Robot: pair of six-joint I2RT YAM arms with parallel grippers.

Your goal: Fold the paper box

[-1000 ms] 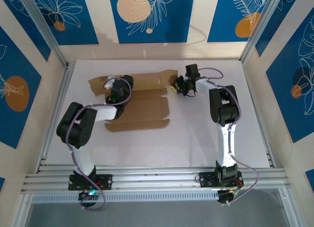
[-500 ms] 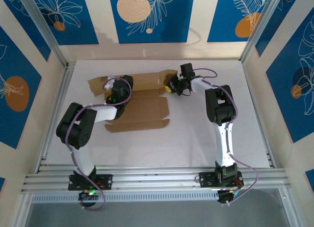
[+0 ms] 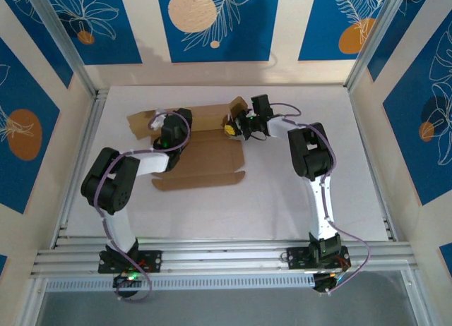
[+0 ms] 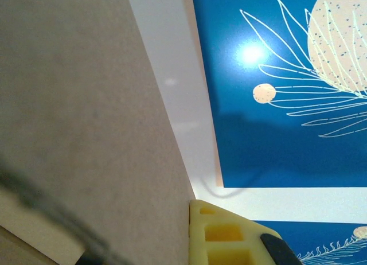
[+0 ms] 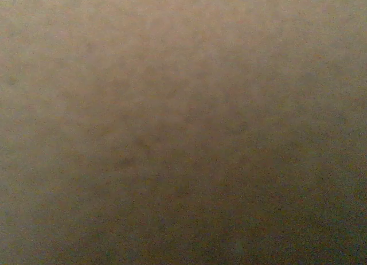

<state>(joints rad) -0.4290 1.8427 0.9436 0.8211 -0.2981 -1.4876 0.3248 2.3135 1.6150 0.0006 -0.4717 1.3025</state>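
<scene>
The paper box (image 3: 208,157) is a flat brown cardboard sheet lying on the white table (image 3: 296,192). My left gripper (image 3: 161,132) rests over its left part. In the left wrist view a cardboard panel (image 4: 86,104) stands directly against my yellow finger (image 4: 223,236), and the other finger is hidden behind it. My right gripper (image 3: 232,127) presses against the sheet's right end flap (image 3: 237,106), which is tilted up. Brown cardboard (image 5: 183,127) sits close against the right wrist camera and hides the fingers.
Blue patterned walls (image 3: 212,22) enclose the table at the back and sides. An aluminium rail (image 3: 226,255) runs along the near edge by the arm bases. Bare table lies to the right of the sheet and in front of it.
My right gripper has moved left into the sheet's right end, and that flap has lifted and swung leftward. The left arm has not moved.
</scene>
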